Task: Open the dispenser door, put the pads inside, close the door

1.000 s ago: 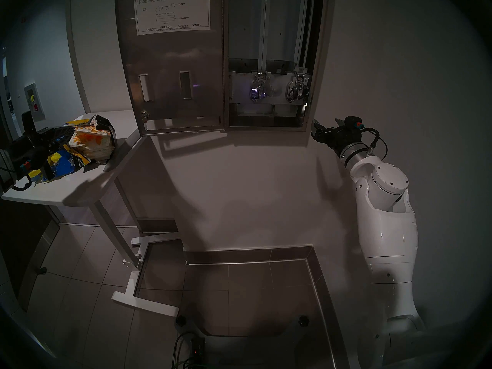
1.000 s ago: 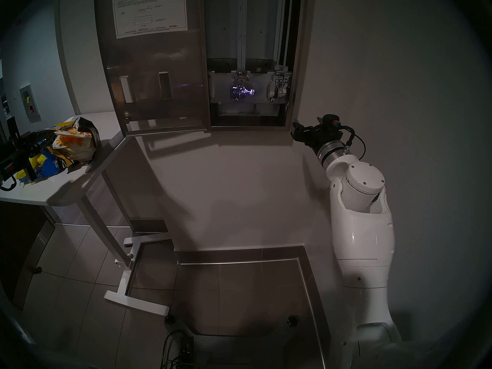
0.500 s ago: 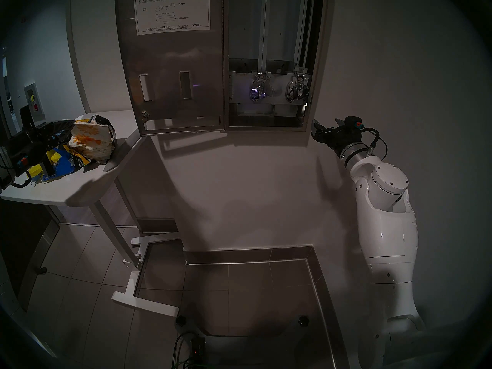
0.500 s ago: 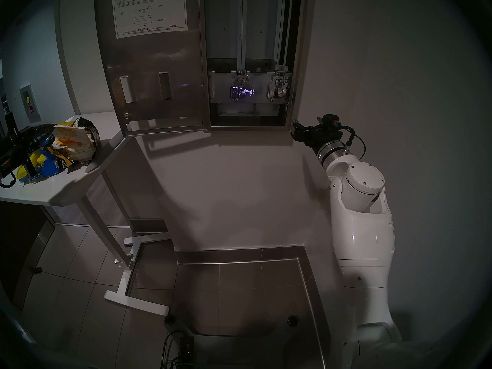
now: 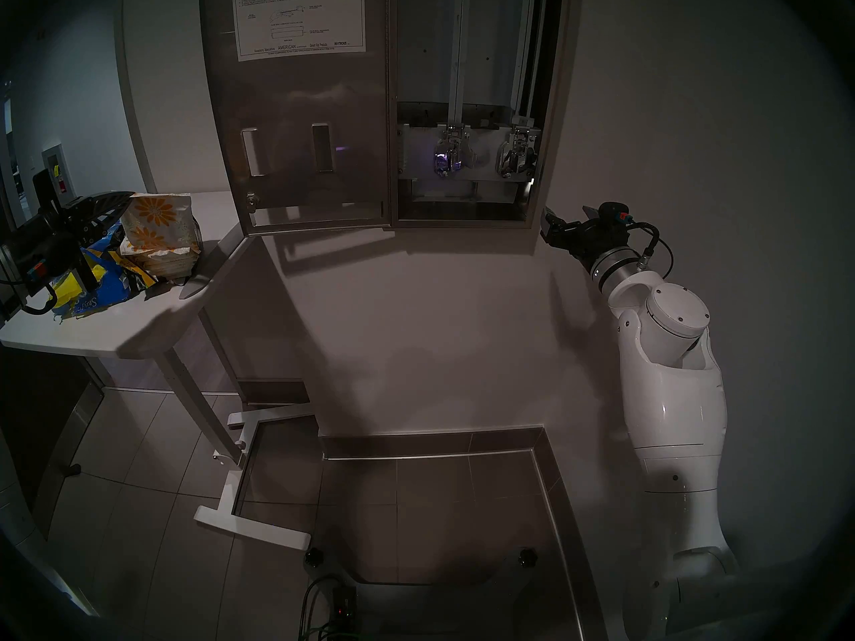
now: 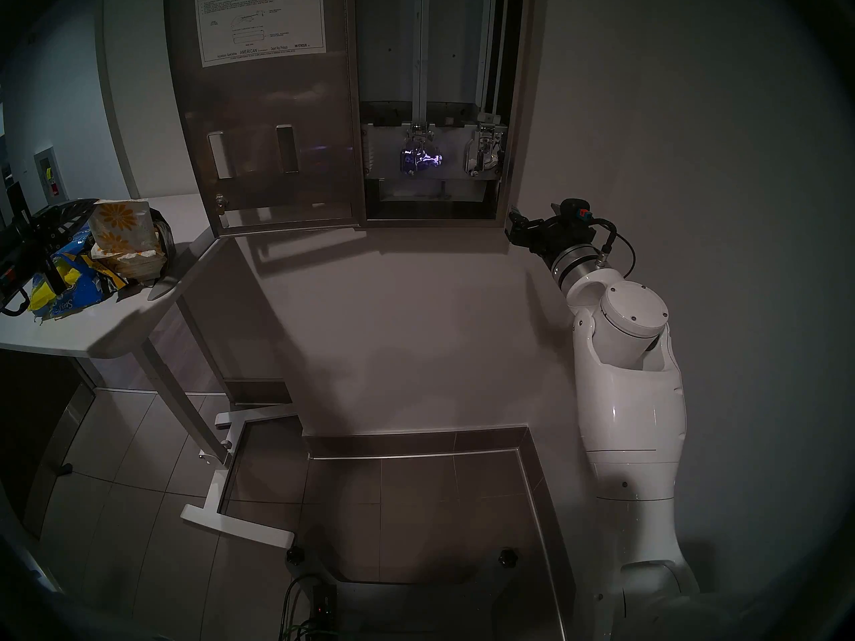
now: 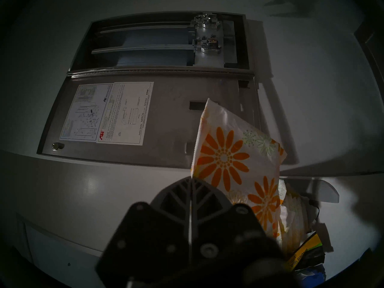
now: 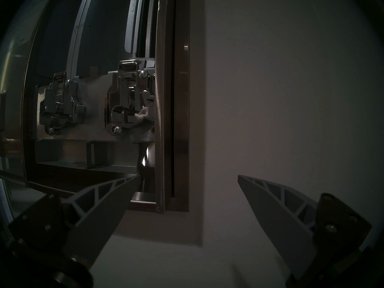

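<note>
Hanging from the left gripper (image 7: 190,178), one pad (image 7: 232,162) with orange flowers is standing almost upright above the pile of other pads (image 5: 162,261) on the table (image 5: 139,321). The two fingers are pressed together, and the edge of the pad is pinched between their tips. Just below the gripper and a little toward the robot, the torn blue and yellow bag (image 5: 92,298) is lying on the table, touching the pile. A dark wrapper (image 5: 187,219) is curling around the far side of the pile.

Beyond this gripper and to its right, the door (image 5: 300,117) is standing wide open, with its white instruction sheet (image 5: 298,18) facing the room and two lever slots (image 5: 321,147) lower on the panel. The door's lower corner is hanging over the far edge of the table. The dispenser (image 5: 550,117) is sitting on the wall beside the door, well apart from the left gripper, and its chutes are looking empty above two chrome levers (image 5: 513,156) and the bottom slot.

The right gripper (image 8: 187,177) is hovering level near the dispenser's lower right corner, with its fingers (image 8: 274,210) spread wide and nothing between them. One finger is lying in front of the cabinet's bottom edge, the other is in front of the bare wall (image 8: 291,94).
</note>
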Available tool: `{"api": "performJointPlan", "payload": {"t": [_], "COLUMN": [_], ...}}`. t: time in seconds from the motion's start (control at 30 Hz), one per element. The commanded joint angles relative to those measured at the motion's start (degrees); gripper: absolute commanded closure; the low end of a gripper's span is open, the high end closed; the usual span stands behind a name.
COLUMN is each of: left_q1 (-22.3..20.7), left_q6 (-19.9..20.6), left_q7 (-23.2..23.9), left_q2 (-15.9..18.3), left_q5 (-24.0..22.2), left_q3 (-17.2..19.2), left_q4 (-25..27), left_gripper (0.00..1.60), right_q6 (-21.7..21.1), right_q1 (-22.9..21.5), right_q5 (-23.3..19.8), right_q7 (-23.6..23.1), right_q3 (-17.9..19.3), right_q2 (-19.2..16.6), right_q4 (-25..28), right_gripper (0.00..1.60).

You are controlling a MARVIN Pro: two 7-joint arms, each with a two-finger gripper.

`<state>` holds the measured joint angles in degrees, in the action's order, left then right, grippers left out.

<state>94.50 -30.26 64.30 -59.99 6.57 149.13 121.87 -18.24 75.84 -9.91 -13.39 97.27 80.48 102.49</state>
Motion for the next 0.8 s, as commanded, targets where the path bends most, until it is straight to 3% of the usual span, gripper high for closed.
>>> {"api": "performJointPlan", "payload": {"t": [0.0, 0.4, 0.77], "left_q1": [-1.55, -2.28, -1.48], "left_q6": [0.36, 4.99, 9.35], "left_q7": [-1.15, -0.66, 0.21], "left_q2": [0.12, 1.01, -0.26], "left_q5": [-2.66, -5.98, -9.78], "left_q3": [0.37, -0.39, -0.96], "left_q4": [0.92, 3.72, 7.02], "left_gripper": [1.6, 1.6, 1.6], "right_q6": [0.71, 0.72, 0.74], "right_q1": [-1.5, -1.49, -1.48], "right_q5": [0.12, -0.01, -0.12], "right_q7": [0.09, 0.19, 0.29], "right_q3": [0.12, 0.05, -0.02], "right_q2": [-0.22, -0.33, -0.43], "right_q4": [1.91, 1.9, 1.91], "right_gripper": [0.0, 0.0, 0.0]}}
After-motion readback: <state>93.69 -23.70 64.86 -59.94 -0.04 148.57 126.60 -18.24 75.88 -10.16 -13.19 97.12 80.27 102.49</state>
